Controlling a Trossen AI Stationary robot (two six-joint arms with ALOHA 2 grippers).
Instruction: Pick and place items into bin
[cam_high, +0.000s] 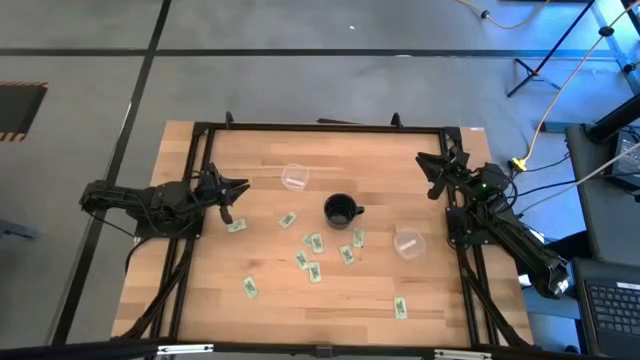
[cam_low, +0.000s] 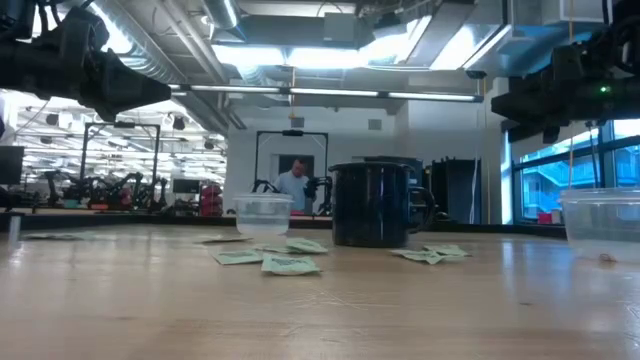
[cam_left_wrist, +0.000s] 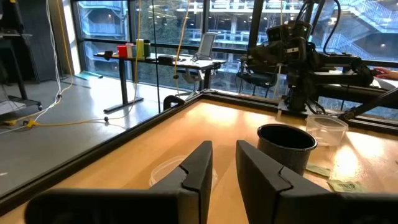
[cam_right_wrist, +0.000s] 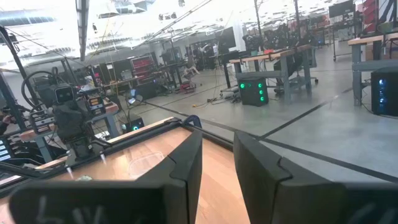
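Several pale green packets (cam_high: 313, 241) lie flat and scattered on the wooden table around a black mug (cam_high: 342, 210), with outliers near the left (cam_high: 236, 226) and the near edge (cam_high: 400, 308). In the low view the packets (cam_low: 288, 264) lie in front of the mug (cam_low: 372, 205). My left gripper (cam_high: 238, 192) hovers at the table's left side, open and empty, its fingers (cam_left_wrist: 202, 165) pointing toward the mug (cam_left_wrist: 286, 144). My right gripper (cam_high: 428, 172) hovers at the far right, open and empty; its wrist view (cam_right_wrist: 217, 146) looks across the table's far edge.
Two clear plastic containers stand on the table: one at the far middle (cam_high: 295, 178), one right of the mug (cam_high: 409, 242). A black frame (cam_high: 320, 127) borders the tabletop. Bare wood lies along the near left. A person stands far off in the room (cam_low: 296, 186).
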